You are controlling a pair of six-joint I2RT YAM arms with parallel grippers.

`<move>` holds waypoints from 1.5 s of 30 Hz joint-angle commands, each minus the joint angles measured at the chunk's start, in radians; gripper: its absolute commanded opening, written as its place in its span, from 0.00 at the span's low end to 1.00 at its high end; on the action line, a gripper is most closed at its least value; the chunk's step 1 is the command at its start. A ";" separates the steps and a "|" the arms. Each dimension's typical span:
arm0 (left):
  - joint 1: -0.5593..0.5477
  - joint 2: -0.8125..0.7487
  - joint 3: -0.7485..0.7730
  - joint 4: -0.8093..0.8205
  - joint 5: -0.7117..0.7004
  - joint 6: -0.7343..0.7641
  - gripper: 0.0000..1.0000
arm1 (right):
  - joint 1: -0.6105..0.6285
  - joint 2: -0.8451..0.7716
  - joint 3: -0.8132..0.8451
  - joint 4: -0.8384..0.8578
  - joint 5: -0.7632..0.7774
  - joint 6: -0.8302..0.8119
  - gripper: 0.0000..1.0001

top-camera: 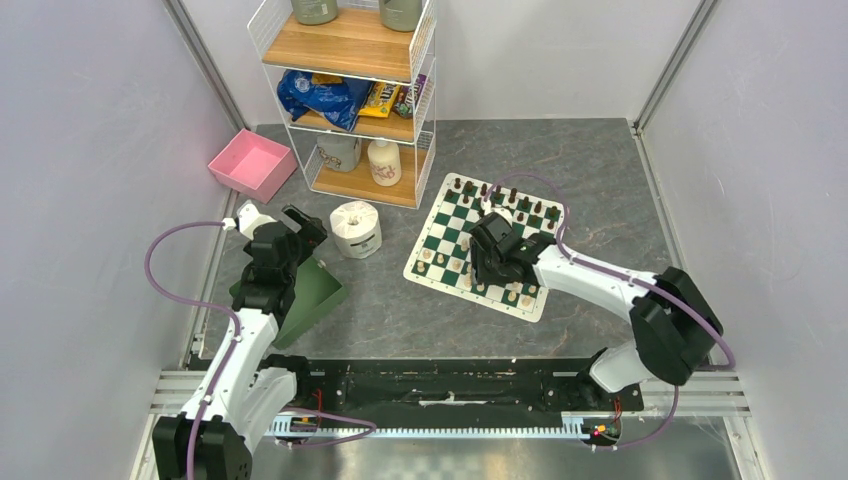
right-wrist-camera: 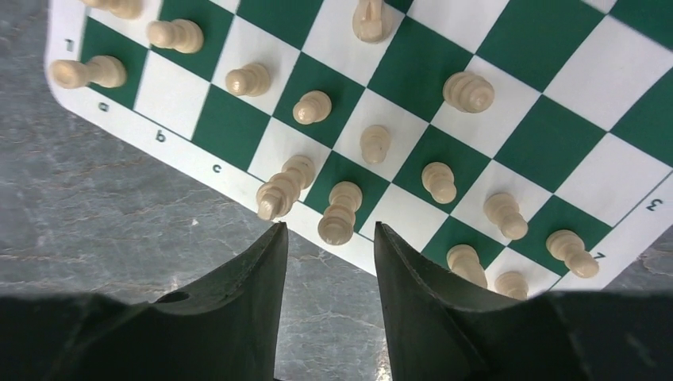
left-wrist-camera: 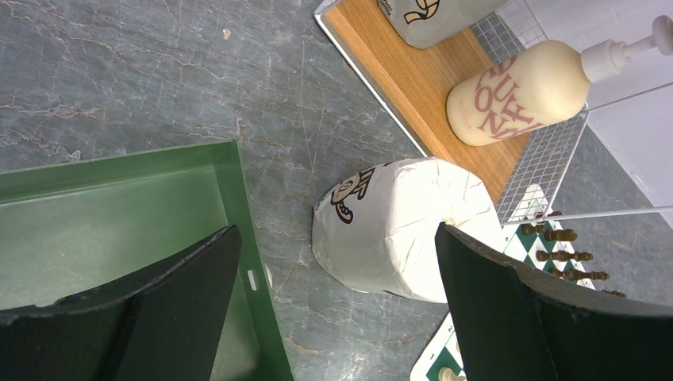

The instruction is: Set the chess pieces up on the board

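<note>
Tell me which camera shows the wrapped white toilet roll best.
The left wrist view: the wrapped white paper toilet roll fills the middle, close enough to see its printed wrapper. The top external view shows it small, near the white wire-and-wood shelf. The right wrist view misses it entirely.

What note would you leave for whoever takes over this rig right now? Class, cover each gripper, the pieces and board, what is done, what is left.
Left gripper: jaws wide open, empty, above the green bin and toilet roll.
Right gripper: jaws apart, holding nothing, at the near edge of the board.
Done: dark pieces line the far side; cream pieces stand in the near rows.
Left: two cream pieces stand further in; the near ranks look uneven, so probably tidy them.
</note>
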 commanded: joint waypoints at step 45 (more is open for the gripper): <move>0.007 0.020 0.383 -0.254 -0.077 0.039 1.00 | -0.221 0.003 0.599 -0.407 0.099 -0.111 0.84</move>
